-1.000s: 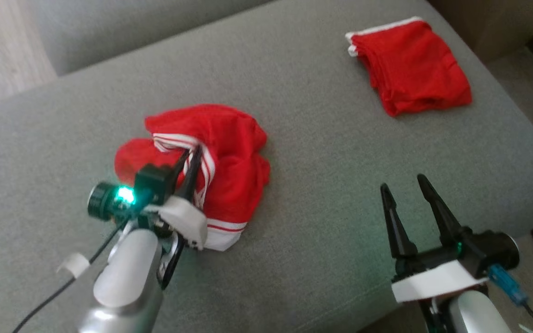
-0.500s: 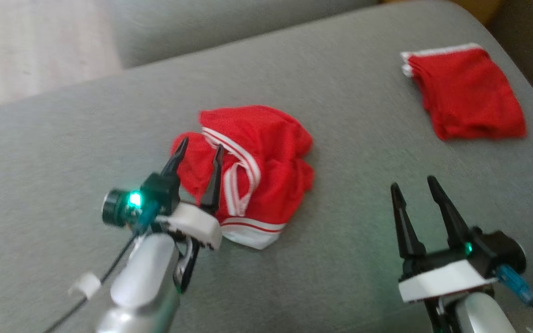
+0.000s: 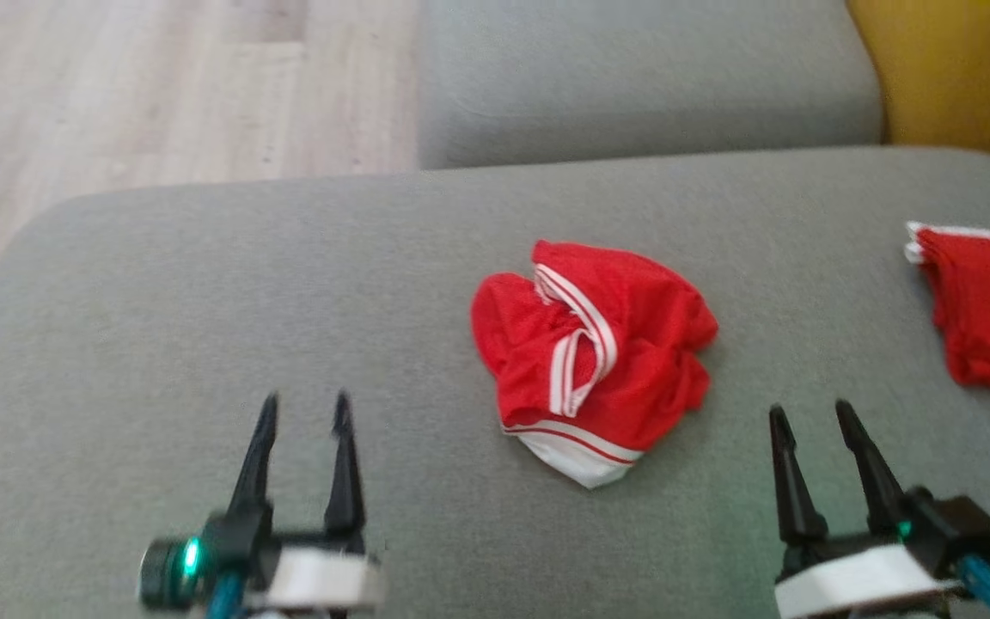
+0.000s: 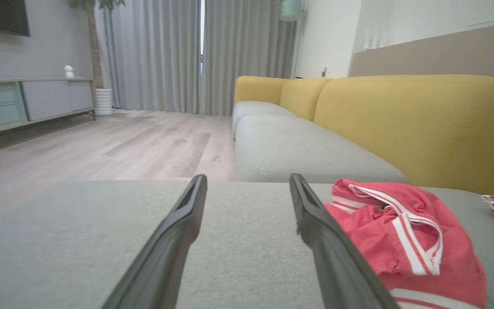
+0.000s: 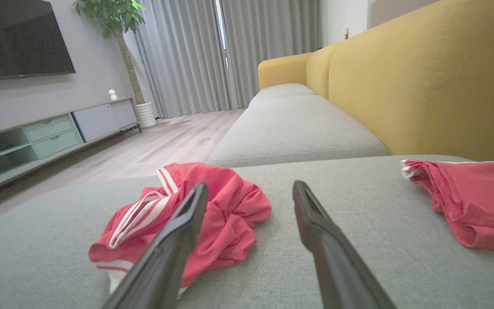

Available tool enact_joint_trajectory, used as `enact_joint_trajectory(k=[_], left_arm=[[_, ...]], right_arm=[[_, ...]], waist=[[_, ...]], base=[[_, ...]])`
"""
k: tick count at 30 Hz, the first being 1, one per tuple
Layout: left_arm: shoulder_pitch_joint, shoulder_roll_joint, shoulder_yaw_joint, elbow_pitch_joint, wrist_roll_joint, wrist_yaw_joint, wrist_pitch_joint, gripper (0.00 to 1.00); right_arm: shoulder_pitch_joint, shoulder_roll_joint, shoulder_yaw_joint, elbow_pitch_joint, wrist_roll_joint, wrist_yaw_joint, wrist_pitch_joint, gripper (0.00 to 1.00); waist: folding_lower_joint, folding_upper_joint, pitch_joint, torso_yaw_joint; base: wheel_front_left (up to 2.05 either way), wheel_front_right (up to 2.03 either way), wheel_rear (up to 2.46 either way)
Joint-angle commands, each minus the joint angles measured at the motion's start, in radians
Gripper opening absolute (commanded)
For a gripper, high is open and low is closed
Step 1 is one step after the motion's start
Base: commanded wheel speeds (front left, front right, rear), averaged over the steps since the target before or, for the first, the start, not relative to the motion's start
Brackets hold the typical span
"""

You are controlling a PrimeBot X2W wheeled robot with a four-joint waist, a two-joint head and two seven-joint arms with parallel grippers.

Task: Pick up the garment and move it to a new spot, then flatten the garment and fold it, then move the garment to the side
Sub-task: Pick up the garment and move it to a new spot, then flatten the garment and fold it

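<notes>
Two red garments lie on the broad grey cushion (image 3: 203, 284). The crumpled garment (image 3: 594, 361) is red mesh with white-striped trim, and a white waistband pokes out at its near edge. It sits bunched in a heap near the middle of the cushion, and nothing holds it. The folded garment (image 3: 989, 314) rests flat at the cushion's right edge, well apart from the heap, with a white hem along its far side.

The left gripper (image 3: 305, 399) shows at the lower left of the head view. Its two dark fingers are spread apart with only bare grey fabric between them, and the heap lies off to its right, clear of it. In the left wrist view the heap sits just beside the right-hand finger, not between the two. The right gripper (image 3: 809, 409) shows at the lower right, fingers likewise parted and empty — it is placed between the heap and the folded garment, touching neither.

Beyond the cushion runs another grey seat (image 3: 650, 77) with a yellow backrest (image 3: 959, 77) on its right, and a pale wood floor (image 3: 160, 94) stretches away on the left.
</notes>
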Motion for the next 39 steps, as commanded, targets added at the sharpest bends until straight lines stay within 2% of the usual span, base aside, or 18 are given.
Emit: enact_joint_trajectory(k=[1,5,10,21,39], left_arm=[[-0.013,0.002,0.037,-0.052,0.02,0.008,-0.009,1.0],[0.11,0.002,0.059,-0.161,0.076,0.017,-0.009,1.0],[0.191,0.001,0.074,-0.191,0.116,0.001,-0.009,1.0],[0.211,0.0,0.085,-0.2,0.147,-0.027,-0.009,1.0],[0.212,-0.001,0.072,-0.175,0.122,-0.034,-0.009,1.0]], right_arm=[[-0.009,-0.01,0.015,-0.028,-0.009,0.007,-0.004,1.0],[0.029,-0.01,0.0,-0.026,-0.012,0.007,-0.004,1.0],[0.062,-0.008,-0.006,-0.024,-0.017,0.007,-0.004,1.0],[0.065,-0.005,0.014,-0.024,-0.02,0.007,-0.004,1.0],[0.064,-0.018,0.043,-0.031,-0.029,0.007,-0.004,1.0]], waist=[[0.0002,-0.0001,-0.027,0.027],[0.0002,-0.0001,-0.048,0.039],[0.0002,-0.0001,-0.064,0.043],[0.0002,-0.0001,-0.078,0.037],[0.0002,-0.0001,-0.076,0.023]], base=[[0.0,0.0,0.0],[0.0,0.0,0.0],[0.0,0.0,0.0],[0.0,0.0,0.0],[0.0,0.0,0.0]])
